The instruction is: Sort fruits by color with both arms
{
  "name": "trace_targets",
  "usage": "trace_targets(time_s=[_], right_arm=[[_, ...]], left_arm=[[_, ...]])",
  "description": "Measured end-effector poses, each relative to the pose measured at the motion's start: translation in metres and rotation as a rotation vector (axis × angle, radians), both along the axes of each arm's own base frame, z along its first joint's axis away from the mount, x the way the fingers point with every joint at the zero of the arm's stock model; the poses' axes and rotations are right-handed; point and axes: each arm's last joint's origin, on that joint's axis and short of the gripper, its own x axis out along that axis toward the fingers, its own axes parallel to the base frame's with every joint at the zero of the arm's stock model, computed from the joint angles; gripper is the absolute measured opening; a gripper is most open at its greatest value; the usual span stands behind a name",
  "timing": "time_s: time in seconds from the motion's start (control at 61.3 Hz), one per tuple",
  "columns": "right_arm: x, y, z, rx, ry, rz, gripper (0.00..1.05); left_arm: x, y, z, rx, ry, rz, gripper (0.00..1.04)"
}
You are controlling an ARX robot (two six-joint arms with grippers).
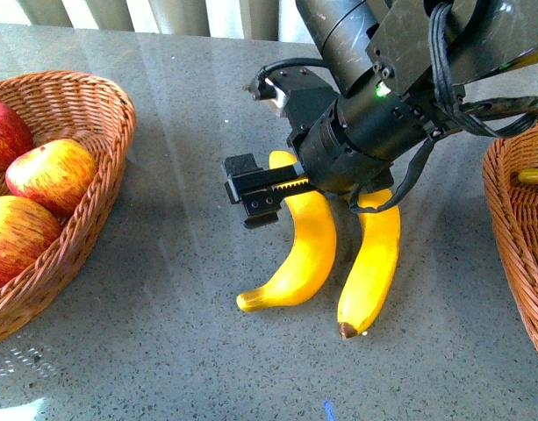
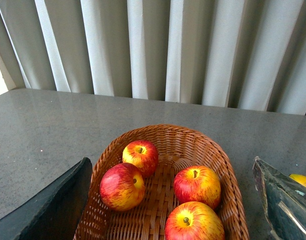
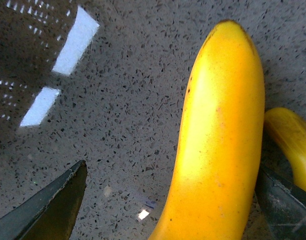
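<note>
closest to the front camera is the right arm point(image 1: 400, 79), a black bulk of joints and cable that reaches in from 1 o'clock and slants down to the middle of the table point(image 1: 154, 298). the right gripper point(image 3: 165, 212) hangs low over the left banana point(image 1: 308, 254), its fingers point(image 3: 48, 212) spread and holding nothing. in the wrist view one finger stands well clear of the fruit on one side, and the other sits just beside it, in the gap toward the right banana point(image 1: 374, 263). that straddle looks like the set-up for a pinch across the thick middle, where the hold should be firmest. both bananas lie side by side on the bare top, tips toward 6 o'clock, near each other but apart at the tips. a third banana point(image 1: 534, 176) shows in the right basket point(image 1: 514, 237) at 3 o'clock, so i judge that to be the yellow bin. the left basket point(image 1: 93, 105) at 9 o'clock holds the apples point(image 2: 141, 156), four by the left wrist view, so red seems done. the left gripper point(image 2: 165, 220) hovers above that basket, released and empty, probably parked out of the other arm's way. the table is grey speckled stone, polished enough to mirror bright window patches point(image 3: 75, 40). pale vertical blinds point(image 2: 153, 50) close off the room behind it at 12 o'clock.
</note>
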Motion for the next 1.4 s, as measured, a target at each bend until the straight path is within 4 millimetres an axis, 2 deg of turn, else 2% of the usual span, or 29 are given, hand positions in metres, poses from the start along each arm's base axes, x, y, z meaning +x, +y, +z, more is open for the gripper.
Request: trace_targets(time_s=[0.098,0.147,0.343,0.457,0.637,0.8,0.898,0.979,1.061,1.175,1.241,1.404], right_arm=[[0.0,0.0,-0.006,-0.008,0.018,-0.01,0.95],[0.0,0.0,-0.008,-0.008,0.023,-0.015,0.92],[0.0,0.0,-0.009,-0.009,0.03,-0.024,0.62],[-0.001,-0.002,-0.008,0.005,0.039,-0.027,0.39],[-0.009,-0.009,0.007,0.095,0.032,-0.021,0.37],[-0.015,-0.028,0.052,0.272,-0.074,-0.028,0.37],[-0.023,-0.056,0.085,0.327,-0.175,-0.057,0.37],[-0.03,-0.086,0.096,0.322,-0.21,-0.086,0.36],[-0.035,-0.116,0.096,0.301,-0.21,-0.128,0.36],[-0.042,-0.193,0.091,0.207,-0.214,-0.25,0.36],[-0.047,-0.224,0.088,0.172,-0.208,-0.277,0.36],[-0.057,-0.26,0.077,0.108,-0.172,-0.3,0.36]], left_arm=[[0.0,0.0,0.0,0.0,0.0,0.0,0.96],[0.0,0.0,0.0,0.0,0.0,0.0,0.96],[0.0,0.0,0.0,0.0,0.0,0.0,0.96],[0.0,0.0,0.0,0.0,0.0,0.0,0.96],[0.0,0.0,0.0,0.0,0.0,0.0,0.96],[0.0,0.0,0.0,0.0,0.0,0.0,0.96],[0.0,0.0,0.0,0.0,0.0,0.0,0.96],[0.0,0.0,0.0,0.0,0.0,0.0,0.96],[0.0,0.0,0.0,0.0,0.0,0.0,0.96],[0.0,0.0,0.0,0.0,0.0,0.0,0.96],[0.0,0.0,0.0,0.0,0.0,0.0,0.96],[0.0,0.0,0.0,0.0,0.0,0.0,0.96]])
